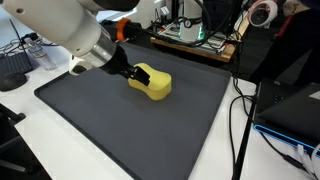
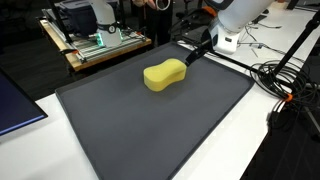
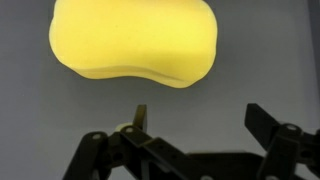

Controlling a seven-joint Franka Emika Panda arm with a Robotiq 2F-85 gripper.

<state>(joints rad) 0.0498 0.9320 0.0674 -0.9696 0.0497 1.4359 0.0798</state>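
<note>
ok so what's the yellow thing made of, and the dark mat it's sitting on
The sponge looks like soft foam. It is matte yellow with no shine, and has rounded edges and a pinched waist.

The mat is probably rubber or a dense foam sheet. It is dark grey, flat and matte, with hardly any glare and a thin raised edge. The pictures do not show which of the two it is.

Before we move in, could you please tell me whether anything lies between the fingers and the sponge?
Nothing visible does: in the wrist view, only bare mat separates the open fingers from the sponge.
</note>
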